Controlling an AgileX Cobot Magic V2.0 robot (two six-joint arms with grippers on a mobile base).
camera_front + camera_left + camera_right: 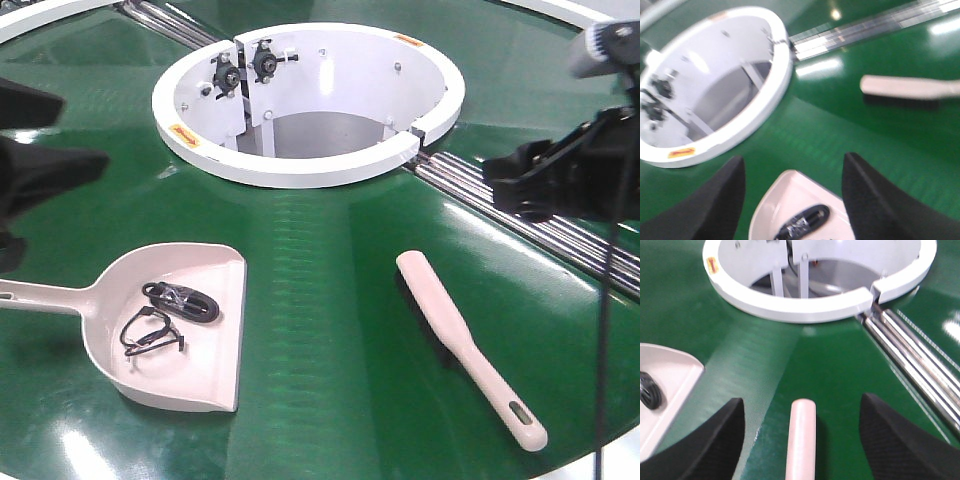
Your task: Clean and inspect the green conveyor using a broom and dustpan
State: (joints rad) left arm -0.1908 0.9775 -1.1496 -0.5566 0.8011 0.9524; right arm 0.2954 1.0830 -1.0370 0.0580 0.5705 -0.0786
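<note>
The green conveyor [330,300] fills the view, a white circular rim [300,165] at its centre. On the left of the belt lies the dustpan [200,375], holding a black cable bundle [180,300] and a loose black wire [150,332]. My left gripper [80,132] hovers open above the pan's handle end; its wrist view shows the dustpan [785,200] below the spread fingers [715,200]. The broom [465,345] lies flat at the right. My right gripper [802,400] is open above it, with the broom [801,445] centred between the apart fingers [890,440], untouched.
Steel rollers [540,225] run across the belt from the rim toward the right, seen also as steel rollers [912,357] beside my right gripper. Inside the rim sit black fittings [245,68]. The belt's near edge [600,450] curves off at the lower right.
</note>
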